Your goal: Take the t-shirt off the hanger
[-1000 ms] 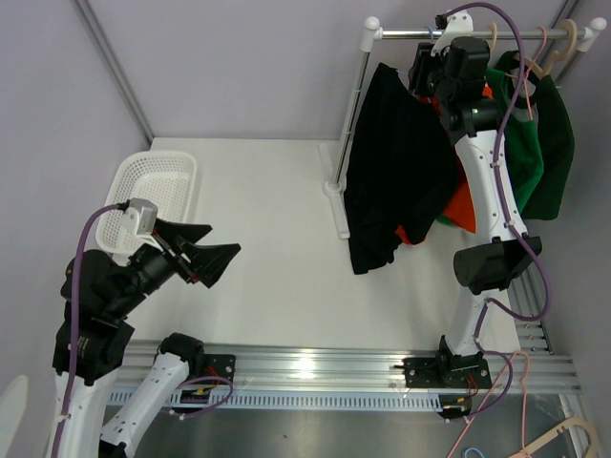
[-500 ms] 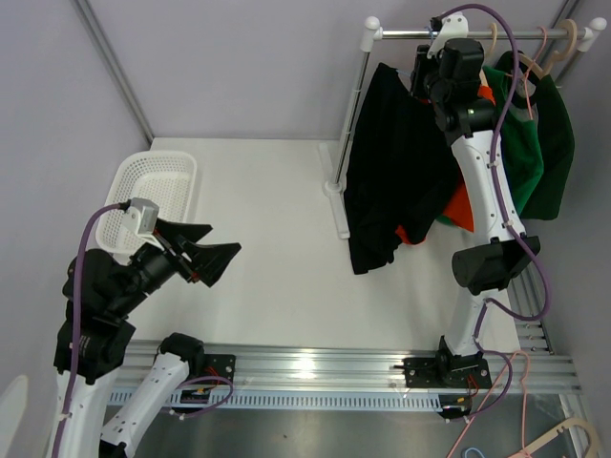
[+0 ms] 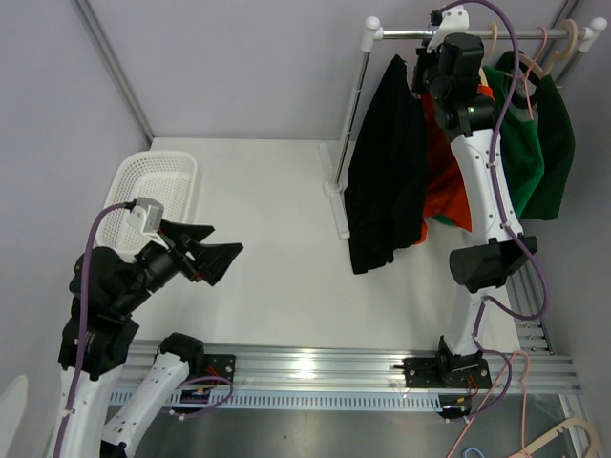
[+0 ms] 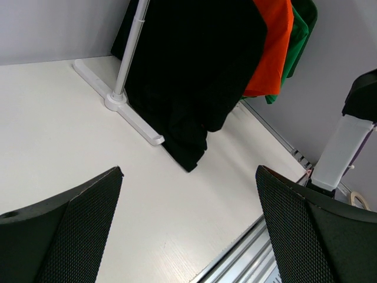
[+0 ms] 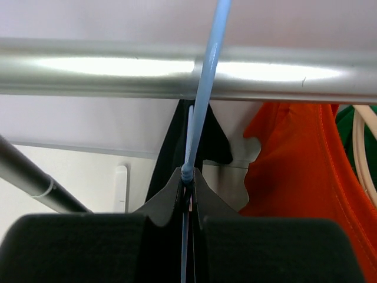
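Observation:
A black t-shirt [image 3: 382, 172] hangs from a thin blue hanger [image 5: 206, 76] whose hook reaches over the metal rail [image 3: 410, 34]. My right gripper [image 3: 431, 65] is high up just under the rail, shut on the blue hanger's hook; in the right wrist view the jaws [image 5: 188, 184] pinch the blue wire, with the black t-shirt [image 5: 171, 147] below it. My left gripper [image 3: 205, 250] is open and empty over the table at the near left, far from the rack. In the left wrist view the gripper [image 4: 188, 174] faces the black t-shirt [image 4: 188, 71].
An orange shirt [image 3: 444, 181] and a green shirt [image 3: 544, 143] hang on the same rail to the right of the black one. The rack's post and foot [image 3: 339, 191] stand on the table. A white mesh basket [image 3: 153, 196] sits at the far left.
My right gripper has closed on the hanger hook. The black t-shirt has swung and now hangs narrower, showing more of the orange shirt. The left arm has hardly moved.

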### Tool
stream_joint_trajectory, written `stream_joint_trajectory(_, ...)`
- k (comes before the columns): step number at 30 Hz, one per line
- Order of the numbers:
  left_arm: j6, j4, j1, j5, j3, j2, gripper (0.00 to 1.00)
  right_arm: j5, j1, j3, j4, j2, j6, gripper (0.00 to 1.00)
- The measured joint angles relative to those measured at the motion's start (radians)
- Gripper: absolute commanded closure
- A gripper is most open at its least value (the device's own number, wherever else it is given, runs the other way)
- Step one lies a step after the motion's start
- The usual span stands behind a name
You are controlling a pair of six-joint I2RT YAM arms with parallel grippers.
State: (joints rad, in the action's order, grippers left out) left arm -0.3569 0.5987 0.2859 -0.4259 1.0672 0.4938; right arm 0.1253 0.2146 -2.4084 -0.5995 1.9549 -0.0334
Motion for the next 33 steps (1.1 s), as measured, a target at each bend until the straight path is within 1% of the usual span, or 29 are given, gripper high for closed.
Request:
stream_joint_trajectory(7, 0.0, -0.001, 0.0, 0.001, -0.025, 0.0, 0.0, 0.028, 0.033, -0.058, -0.006, 0.0, -0.005, 1.0)
stream_joint_trajectory(10, -0.001, -0.011, 0.0, 0.0, -0.025, 0.002, 0.0, 0.069, 0.062, -0.04, -0.011, -0.029, -0.006, 1.0)
stream_joint_trajectory(14, 0.021, -0.042, 0.003, -0.037, -0.026, 0.021, 0.01, 0.174, 0.132, 0.143, 0.013, -0.173, -0.002, 1.0)
stream_joint_trajectory(17, 0.05, -0.056, 0.014, -0.045, -0.027, 0.034, 0.0, 0.286, 0.2, 0.29, 0.016, -0.3, 0.029, 1.0)
stream_joint_trajectory(21, 0.061, -0.119, 0.019, -0.061, -0.058, 0.025, 0.01, 0.472, 0.301, 0.387, -0.031, -0.423, 0.118, 1.0)
stream_joint_trajectory(24, 0.064, -0.175, 0.021, -0.113, -0.059, 0.041, 0.01, 0.579, 0.363, 0.441, -0.084, -0.488, 0.204, 1.0)
stream_joint_trajectory(26, 0.074, -0.208, 0.035, -0.157, -0.043, 0.084, 0.0, 0.636, 0.394, 0.499, -0.105, -0.525, 0.273, 1.0)
stream_joint_trajectory(29, 0.112, -0.271, 0.094, -0.222, 0.011, 0.206, 0.01, 0.661, 0.409, 0.557, -0.141, -0.544, 0.337, 1.0)
stream_joint_trajectory(31, 0.152, -0.295, 0.155, -0.243, 0.047, 0.294, 0.0, 0.656, 0.409, 0.558, -0.163, -0.528, 0.363, 1.0)
stream_joint_trajectory(33, 0.208, -0.304, 0.237, -0.251, 0.102, 0.391, 0.01, 0.639, 0.406, 0.52, -0.195, -0.497, 0.385, 1.0)
